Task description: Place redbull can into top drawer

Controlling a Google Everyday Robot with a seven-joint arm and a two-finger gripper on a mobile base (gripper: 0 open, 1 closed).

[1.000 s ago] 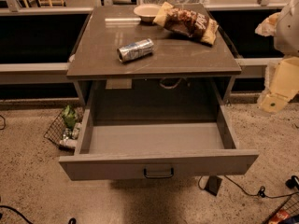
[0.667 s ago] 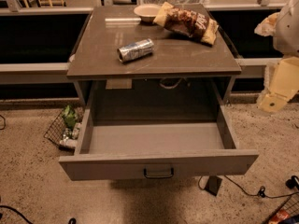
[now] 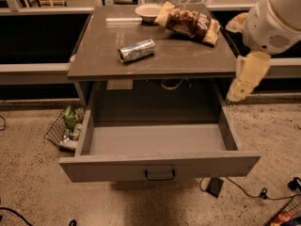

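Your top drawer (image 3: 160,166) already stands open. The hand (image 3: 244,77) hangs beside its right wall, spread open. The redbull can (image 3: 136,50) lies sideways on the table (image 3: 188,58), not yet picked up.

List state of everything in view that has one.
redbull can: on its side on the cabinet top, not in the drawer.
top drawer: pulled open, nothing visible inside.
chip bag: lying flat at the top's back right.
bowl: upright, at the back beside the bag.
gripper: off the cabinet's right edge, apart from the can.
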